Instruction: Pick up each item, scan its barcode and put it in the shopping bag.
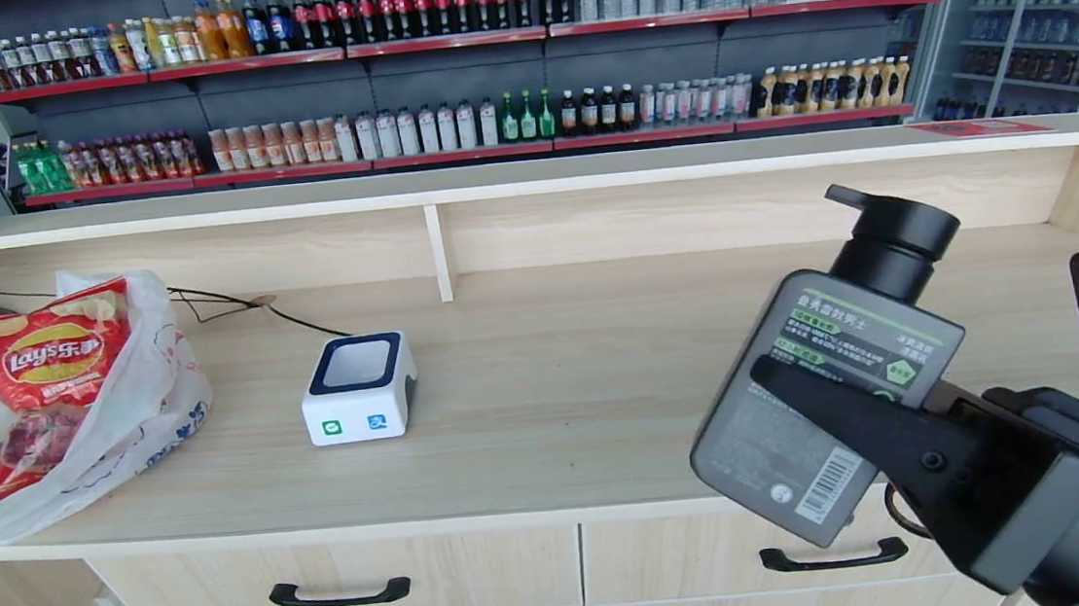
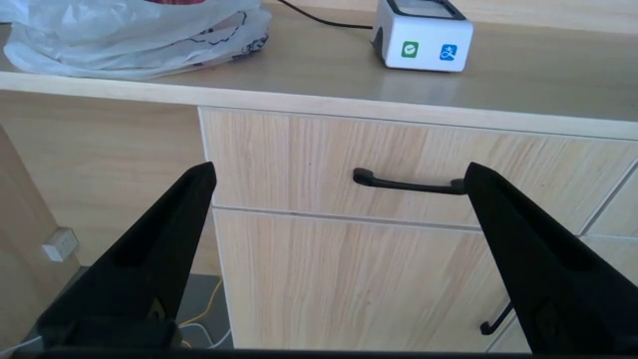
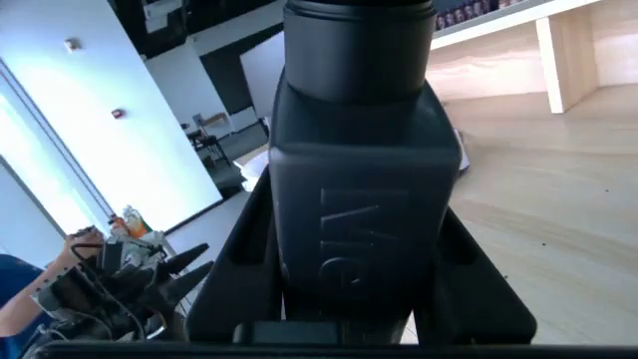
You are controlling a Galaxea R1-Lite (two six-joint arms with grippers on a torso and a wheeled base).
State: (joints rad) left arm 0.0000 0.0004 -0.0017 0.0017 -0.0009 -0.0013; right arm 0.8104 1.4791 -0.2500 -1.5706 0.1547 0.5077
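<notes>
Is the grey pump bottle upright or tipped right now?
Tipped: the grey pump bottle, clamped in the right gripper, leans with its black pump cap up toward the robot's right.

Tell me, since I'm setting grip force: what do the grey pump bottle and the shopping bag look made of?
Pump bottle: apparently rigid matte grey plastic; flat, dull faces with little glare. Shopping bag: likely thin, translucent white plastic film; crinkled, snack packets showing through.
</notes>
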